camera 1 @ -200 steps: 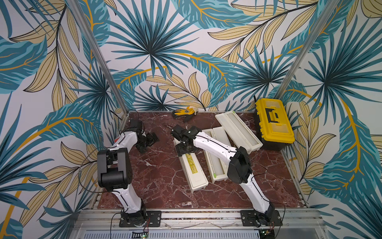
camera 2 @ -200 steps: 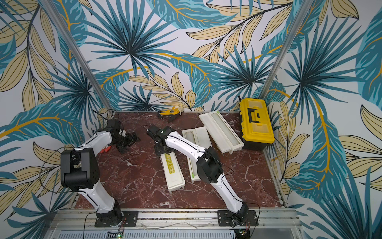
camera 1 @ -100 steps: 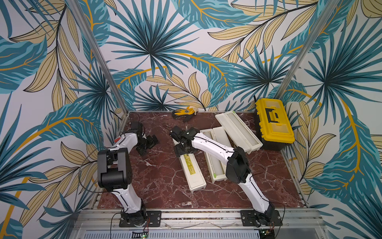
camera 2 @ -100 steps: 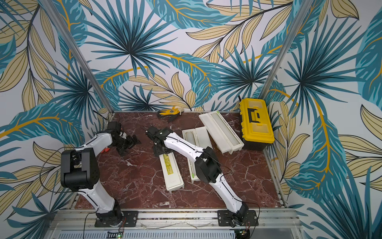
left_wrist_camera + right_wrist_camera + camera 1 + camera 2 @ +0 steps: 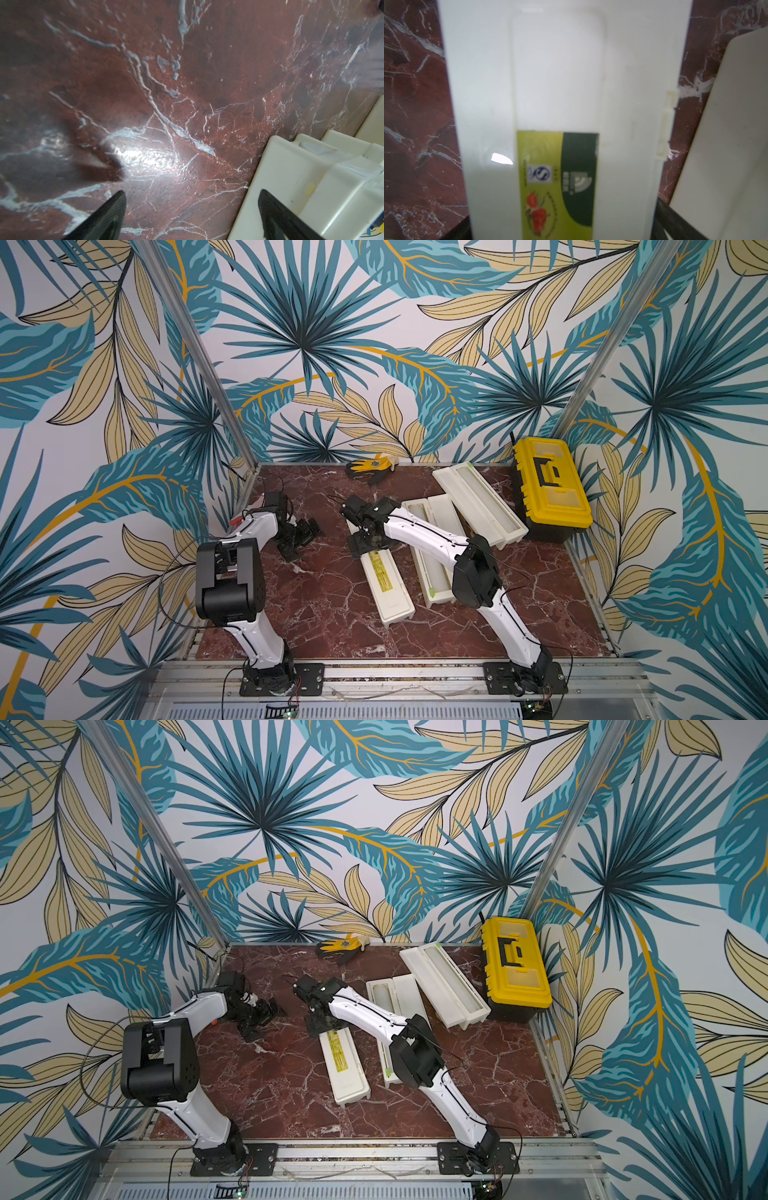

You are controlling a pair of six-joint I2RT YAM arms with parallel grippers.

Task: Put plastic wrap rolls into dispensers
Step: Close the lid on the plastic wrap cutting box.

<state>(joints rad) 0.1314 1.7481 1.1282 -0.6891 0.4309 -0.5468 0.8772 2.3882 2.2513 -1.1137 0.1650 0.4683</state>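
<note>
Closed dispenser point(image 5: 388, 589): nearest of the three, flat on the marble table point(image 5: 324, 614), lid down, label strip point(image 5: 380, 572) facing up.
Right gripper point(image 5: 372, 544): over that box's far end. The jaws are spread wide and unclenched, with a finger point(image 5: 679, 228) beside each long side.
Left gripper point(image 5: 302, 537): at about the same depth, off to the left and apart from the box, low over bare marble. The jaws are wide apart with nothing between them.
Middle dispenser point(image 5: 442, 510): just right of the closed one, with its lid folded open. The middle roll point(image 5: 417, 514) lies in its trough, clear of both grippers.
Far dispenser point(image 5: 467, 510): farther back, angled and open, close beside the yellow toolbox point(image 5: 548, 489). The far roll point(image 5: 484, 499) shows inside it as a greyish strip.
Glove point(image 5: 370, 466): at the back edge.
Right wrist view: the closed lid fills the picture, and the label print with red fruit is legible. In both top views it is only a thin strip.
Left wrist view: split fingertips point(image 5: 116, 207) over marble, with a cream dispenser corner point(image 5: 291, 187) beside one. I cannot tell which box it belongs to.
Hidden: the closed dispenser's contents. The right forearm covers the middle dispenser's midsection. It is too blurred to tell whether the right pads touch the box sides.
</note>
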